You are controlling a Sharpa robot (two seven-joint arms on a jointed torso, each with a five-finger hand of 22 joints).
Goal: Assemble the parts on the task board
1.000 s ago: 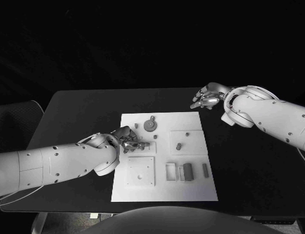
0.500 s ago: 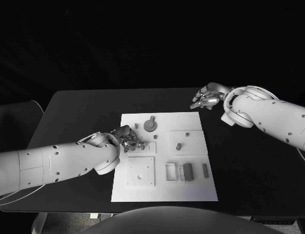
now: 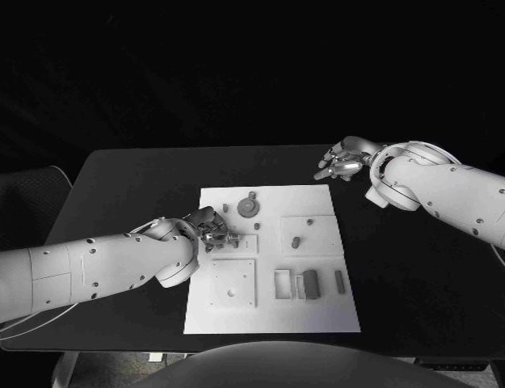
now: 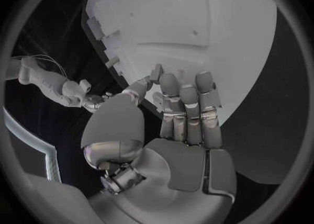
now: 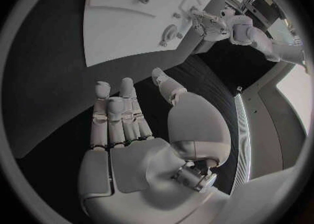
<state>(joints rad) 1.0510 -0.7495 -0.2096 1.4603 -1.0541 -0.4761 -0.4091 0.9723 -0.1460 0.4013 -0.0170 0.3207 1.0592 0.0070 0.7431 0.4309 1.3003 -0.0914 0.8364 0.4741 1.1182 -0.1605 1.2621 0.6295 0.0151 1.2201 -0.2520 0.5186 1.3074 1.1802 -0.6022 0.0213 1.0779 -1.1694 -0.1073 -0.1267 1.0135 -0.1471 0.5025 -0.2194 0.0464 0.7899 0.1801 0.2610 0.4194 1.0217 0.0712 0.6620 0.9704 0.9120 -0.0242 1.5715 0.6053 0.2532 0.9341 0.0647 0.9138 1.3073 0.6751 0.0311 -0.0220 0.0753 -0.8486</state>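
White task board carries small grey parts.

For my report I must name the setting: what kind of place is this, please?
Probably a robotics lab test bench: a white task board with small parts lies on a black table, the left hand works at the board, and the right hand is over the table.
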